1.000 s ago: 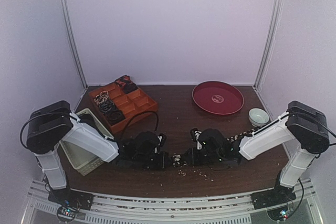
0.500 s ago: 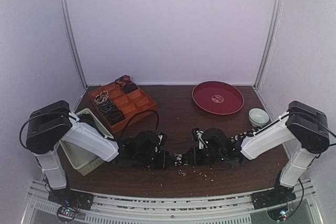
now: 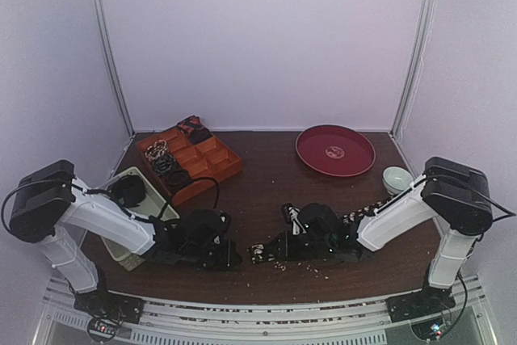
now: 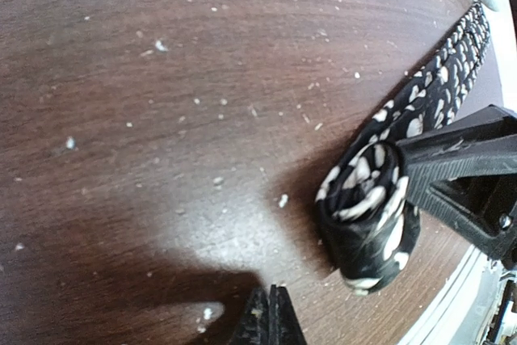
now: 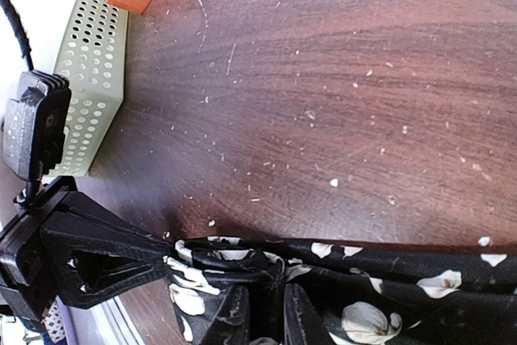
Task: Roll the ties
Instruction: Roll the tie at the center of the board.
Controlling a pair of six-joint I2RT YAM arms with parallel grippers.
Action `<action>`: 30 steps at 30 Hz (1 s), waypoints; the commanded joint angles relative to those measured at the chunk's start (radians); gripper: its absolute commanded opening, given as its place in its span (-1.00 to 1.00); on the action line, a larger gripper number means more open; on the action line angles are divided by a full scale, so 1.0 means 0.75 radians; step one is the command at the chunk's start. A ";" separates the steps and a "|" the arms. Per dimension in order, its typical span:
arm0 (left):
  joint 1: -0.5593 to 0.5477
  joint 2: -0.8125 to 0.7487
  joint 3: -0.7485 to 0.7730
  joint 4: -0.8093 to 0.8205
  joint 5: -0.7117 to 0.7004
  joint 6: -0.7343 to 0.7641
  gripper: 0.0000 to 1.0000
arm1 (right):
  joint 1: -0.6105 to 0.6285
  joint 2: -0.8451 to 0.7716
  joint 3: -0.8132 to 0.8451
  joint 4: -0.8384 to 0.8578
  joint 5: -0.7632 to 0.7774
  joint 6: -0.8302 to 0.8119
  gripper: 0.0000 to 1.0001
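A black tie with white flower print lies on the brown table, its near end wound into a coil (image 4: 367, 216) and its loose strip (image 3: 359, 216) running back to the right. My right gripper (image 5: 271, 313) is shut on the coil (image 5: 218, 268), with fabric pinched between its fingers (image 5: 242, 317). My left gripper (image 4: 271, 321) is shut and empty, a short way left of the coil and not touching it. From above, the coil (image 3: 259, 251) sits between the left gripper (image 3: 236, 256) and the right gripper (image 3: 276, 250). More coiled ties (image 3: 168, 166) fill compartments of the orange tray (image 3: 212, 153).
A pale green perforated basket (image 3: 125, 254) stands at the left, under my left arm. A red round plate (image 3: 335, 151) and a small pale bowl (image 3: 397, 178) are at the back right. Pale crumbs dot the table around the coil.
My left arm has drawn back to the left, away from the coil. The right gripper and the coil have shifted a little to the left.
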 commanded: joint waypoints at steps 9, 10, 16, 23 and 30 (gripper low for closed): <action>-0.012 0.125 0.020 0.292 0.043 0.032 -1.00 | -0.002 -0.009 0.002 -0.161 0.032 -0.048 -0.59; -0.012 0.123 0.019 0.312 0.053 0.031 -1.00 | -0.006 -0.013 0.003 -0.168 0.032 -0.056 -0.58; -0.011 0.123 0.008 0.402 0.086 0.019 -1.00 | -0.017 -0.030 -0.001 -0.176 0.021 -0.085 -0.54; -0.013 0.119 0.004 0.466 0.095 -0.005 -1.00 | -0.042 -0.043 -0.038 -0.161 0.017 -0.098 -0.57; -0.011 0.159 0.050 0.463 0.118 -0.007 -1.00 | -0.075 -0.067 -0.072 -0.125 -0.003 -0.114 -0.53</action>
